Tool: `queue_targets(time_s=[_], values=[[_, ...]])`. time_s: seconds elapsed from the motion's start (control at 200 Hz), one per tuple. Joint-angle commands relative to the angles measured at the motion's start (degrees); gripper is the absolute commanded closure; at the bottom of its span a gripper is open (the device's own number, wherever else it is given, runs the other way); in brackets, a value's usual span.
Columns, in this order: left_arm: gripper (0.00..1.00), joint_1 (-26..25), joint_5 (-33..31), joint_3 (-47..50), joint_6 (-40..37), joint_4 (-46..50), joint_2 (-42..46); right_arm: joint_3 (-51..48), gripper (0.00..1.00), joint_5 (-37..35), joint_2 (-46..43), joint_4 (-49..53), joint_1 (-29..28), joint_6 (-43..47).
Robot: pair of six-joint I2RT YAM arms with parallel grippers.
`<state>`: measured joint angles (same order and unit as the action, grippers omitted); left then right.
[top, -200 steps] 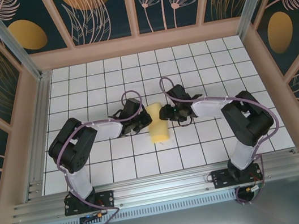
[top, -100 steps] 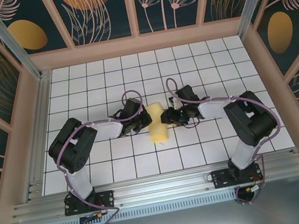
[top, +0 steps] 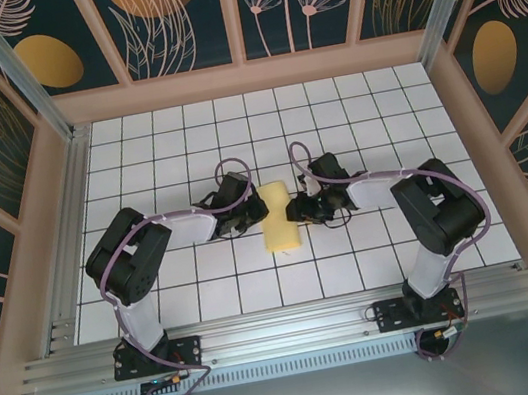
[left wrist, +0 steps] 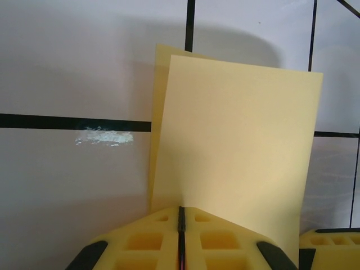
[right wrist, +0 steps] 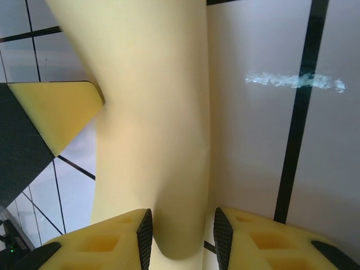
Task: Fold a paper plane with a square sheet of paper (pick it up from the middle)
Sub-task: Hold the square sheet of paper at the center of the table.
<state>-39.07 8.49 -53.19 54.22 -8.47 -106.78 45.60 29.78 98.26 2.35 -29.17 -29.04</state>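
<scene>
**Paper doubled over between two pincers**

From above, we see the thin, pale yellow square sheet of paper folded over in the middle of the white gridded desk. The left pincer and right pincer are at its two sides.

In the left wrist view, our left pincer is pressed together on the sheet's near edge.

In the right wrist view, the right pincer stands spread around the bowed fold.

We judge the sheet light, limp and easily creased, so it is best taken gently at the fold.
</scene>
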Motion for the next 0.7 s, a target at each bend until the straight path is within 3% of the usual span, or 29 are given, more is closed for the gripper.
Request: queue_targets(time_s=[0.0, 0.19, 0.415, 0.696], values=[[0.88, -0.4, -0.1, -1.8, -0.9, 0.9, 2.1, 0.4, 0.63, -6.0, 2.4, 1.9, -1.9, -0.8], [0.82, -0.4, -0.1, 0.1, 0.8, -2.4, 5.7, 1.0, 0.63, -14.6, 3.6, 4.6, -5.3, -5.3], [0.78, -0.3, -3.0, 4.5, 2.0, -2.8, 8.2, 1.7, 0.62, -17.6, 4.6, 6.1, -6.3, -8.2], [0.79, -0.4, 1.7, 6.2, 2.1, -6.4, 9.0, 3.2, 0.63, -21.3, 5.5, 8.8, -7.2, -6.7]])
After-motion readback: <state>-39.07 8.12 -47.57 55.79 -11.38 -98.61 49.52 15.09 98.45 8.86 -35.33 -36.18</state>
